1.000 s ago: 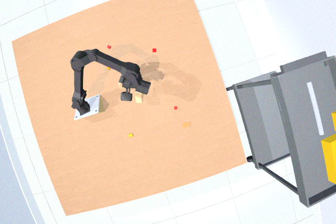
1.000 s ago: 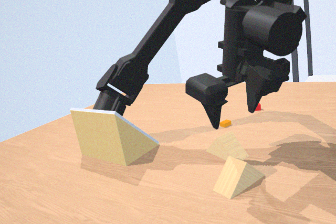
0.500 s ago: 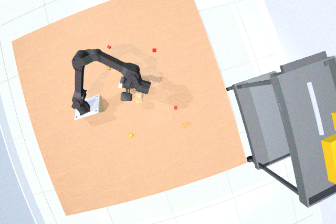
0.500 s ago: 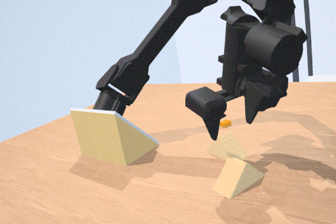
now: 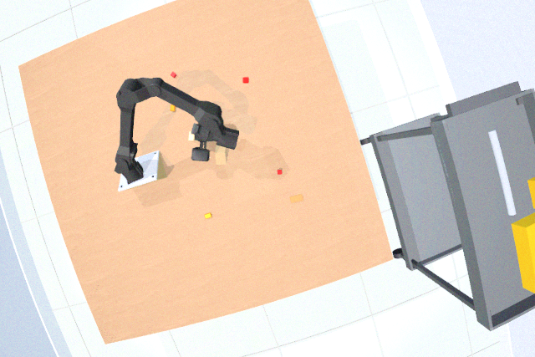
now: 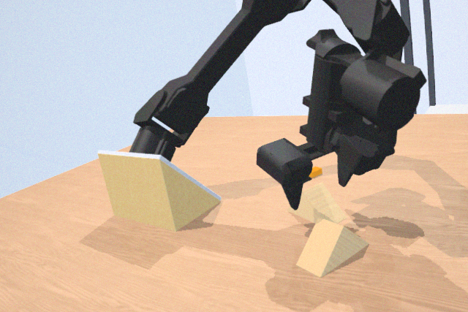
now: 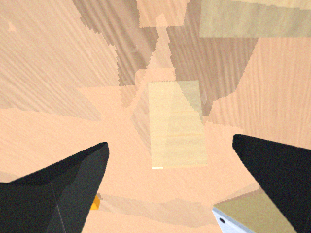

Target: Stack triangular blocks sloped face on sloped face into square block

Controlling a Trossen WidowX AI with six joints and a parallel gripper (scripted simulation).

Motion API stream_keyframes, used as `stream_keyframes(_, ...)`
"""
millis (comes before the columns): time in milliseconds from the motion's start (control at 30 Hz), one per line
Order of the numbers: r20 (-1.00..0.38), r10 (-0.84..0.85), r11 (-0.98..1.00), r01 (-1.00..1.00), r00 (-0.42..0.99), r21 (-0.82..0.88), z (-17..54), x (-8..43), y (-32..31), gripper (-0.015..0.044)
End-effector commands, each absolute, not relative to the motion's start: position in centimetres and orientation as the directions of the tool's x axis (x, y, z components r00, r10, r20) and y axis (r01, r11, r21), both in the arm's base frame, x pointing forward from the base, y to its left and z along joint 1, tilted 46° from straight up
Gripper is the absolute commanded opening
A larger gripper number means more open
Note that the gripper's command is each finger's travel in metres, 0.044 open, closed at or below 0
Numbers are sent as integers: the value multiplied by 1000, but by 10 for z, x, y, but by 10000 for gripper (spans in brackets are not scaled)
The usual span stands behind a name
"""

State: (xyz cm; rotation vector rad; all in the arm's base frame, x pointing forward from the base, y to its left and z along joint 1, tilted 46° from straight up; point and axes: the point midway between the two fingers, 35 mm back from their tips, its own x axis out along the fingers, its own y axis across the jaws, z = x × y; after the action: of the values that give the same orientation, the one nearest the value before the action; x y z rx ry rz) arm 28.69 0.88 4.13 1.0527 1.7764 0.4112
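One pale wooden triangular block [image 5: 221, 156] [image 6: 320, 242] [image 7: 258, 20] rests on the table; its triangular end shows in the exterior view and it is cut off at the top right of the wrist view. The other triangular block [image 5: 191, 135] [image 6: 316, 202] [image 7: 177, 126] rests on the table apart from it, partly hidden by the arm in the top view and by the nearer block in the exterior view. My gripper [image 5: 197, 141] [image 6: 319, 196] [image 7: 171, 144] is wide open and empty. It hangs above this second block, which shows between the two fingertips in the wrist view.
The arm's wedge-shaped base [image 5: 149, 166] [image 6: 140, 188] [image 7: 262, 209] stands beside the blocks. A small orange block [image 5: 172, 108] [image 6: 316, 172] [image 7: 95, 202] lies near the second block. Red cubes [image 5: 245, 79] [image 5: 173, 74] [image 5: 279, 171], a yellow block [image 5: 208, 216] and a flat orange piece [image 5: 296, 198] lie farther out.
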Motion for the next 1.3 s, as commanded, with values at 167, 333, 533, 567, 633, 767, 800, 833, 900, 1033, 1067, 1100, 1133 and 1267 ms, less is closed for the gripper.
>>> stream_keyframes(167,-567,810,562,477,-150,676,32,282,21,440)
stream_keyframes(333,-565,810,562,478,-156,675,29,281,25,440)
stream_keyframes(533,-565,810,562,478,-156,675,29,281,25,282)
stream_keyframes(567,-565,810,562,478,-156,675,29,281,25,256)
stream_keyframes(633,-565,810,562,478,-156,675,29,281,25,204)
stream_keyframes(767,-565,810,562,478,-156,675,29,281,25,157)
stream_keyframes(800,-565,810,562,478,-156,675,29,281,25,151)
stream_keyframes(833,-565,810,562,478,-156,675,29,281,25,144)
stream_keyframes(900,-565,810,562,478,-156,675,29,281,25,131)
stream_keyframes(1033,-565,810,562,478,-156,675,29,281,25,45)
stream_keyframes(1067,-565,810,563,478,-156,674,29,280,25,19)
stream_keyframes(1100,-566,809,564,476,-157,674,31,280,23,0)
stream_keyframes(1133,-567,808,566,475,-158,674,32,280,22,0)
stream_keyframes(1267,-568,808,566,475,-158,674,33,280,21,0)
